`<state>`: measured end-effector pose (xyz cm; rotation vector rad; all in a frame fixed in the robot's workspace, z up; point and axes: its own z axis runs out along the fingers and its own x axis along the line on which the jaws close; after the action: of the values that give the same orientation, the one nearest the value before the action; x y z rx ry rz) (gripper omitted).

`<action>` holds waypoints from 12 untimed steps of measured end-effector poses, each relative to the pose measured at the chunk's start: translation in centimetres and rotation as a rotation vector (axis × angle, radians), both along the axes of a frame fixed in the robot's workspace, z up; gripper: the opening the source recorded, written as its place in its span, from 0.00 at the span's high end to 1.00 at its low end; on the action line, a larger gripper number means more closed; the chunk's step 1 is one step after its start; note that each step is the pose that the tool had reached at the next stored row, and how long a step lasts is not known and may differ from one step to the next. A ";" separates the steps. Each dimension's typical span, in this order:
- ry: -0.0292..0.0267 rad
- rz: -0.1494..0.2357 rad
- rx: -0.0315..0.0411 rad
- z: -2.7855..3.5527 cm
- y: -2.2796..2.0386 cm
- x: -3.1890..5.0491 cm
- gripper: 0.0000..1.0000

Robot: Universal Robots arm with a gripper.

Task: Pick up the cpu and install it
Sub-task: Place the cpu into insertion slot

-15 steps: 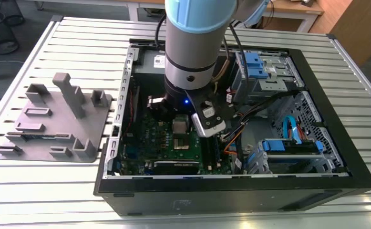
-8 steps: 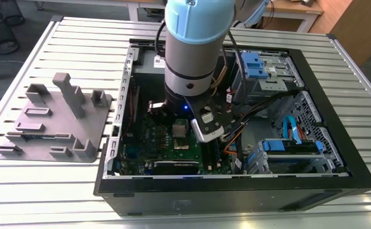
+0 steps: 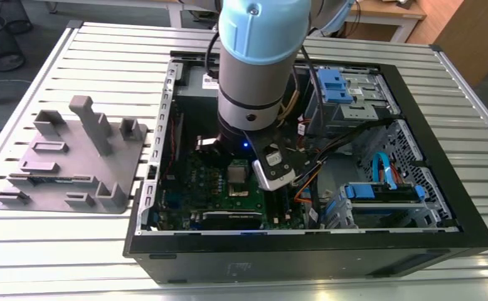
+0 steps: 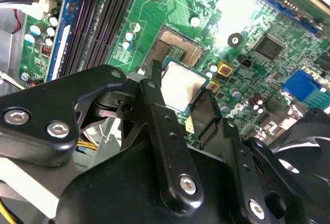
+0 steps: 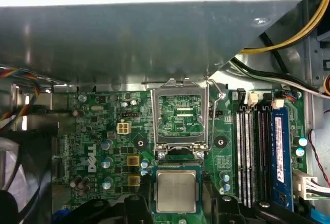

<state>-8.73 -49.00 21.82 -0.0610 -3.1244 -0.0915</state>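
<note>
The cpu (image 4: 183, 83), a small square chip with a silver top and a green edge, sits between my gripper's (image 4: 180, 92) black fingers (image 4: 154, 97), which are shut on its two sides. In the first wrist view the cpu (image 5: 176, 190) hangs low over the green motherboard (image 5: 103, 146), at the socket, whose metal frame (image 5: 180, 115) stands swung open just beyond it. The second wrist view shows the dark socket bed (image 4: 180, 48) right behind the chip. In the exterior view my arm's wrist (image 3: 246, 141) reaches down into the computer case (image 3: 411, 207) over the board.
Memory slots (image 5: 252, 152) and a blue module (image 5: 279, 157) run beside the socket. Cable bundles (image 3: 328, 150) and blue drive bays (image 3: 332, 84) fill the case at the exterior view's right. A grey plastic holder (image 3: 68, 163) with upright blocks lies on the slatted table (image 3: 76, 251) at the exterior view's left.
</note>
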 end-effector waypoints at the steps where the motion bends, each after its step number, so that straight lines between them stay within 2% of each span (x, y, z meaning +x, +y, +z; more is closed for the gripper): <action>1: 0.0001 0.000 -0.0001 -0.04 -0.02 0.09 0.53; 5: 0.0001 0.000 -0.0003 -0.29 -0.13 0.31 0.53; 12: 0.0001 0.000 -0.0003 -0.87 -0.64 0.50 0.53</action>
<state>-8.23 -49.64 20.95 -0.0616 -3.1243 -0.0911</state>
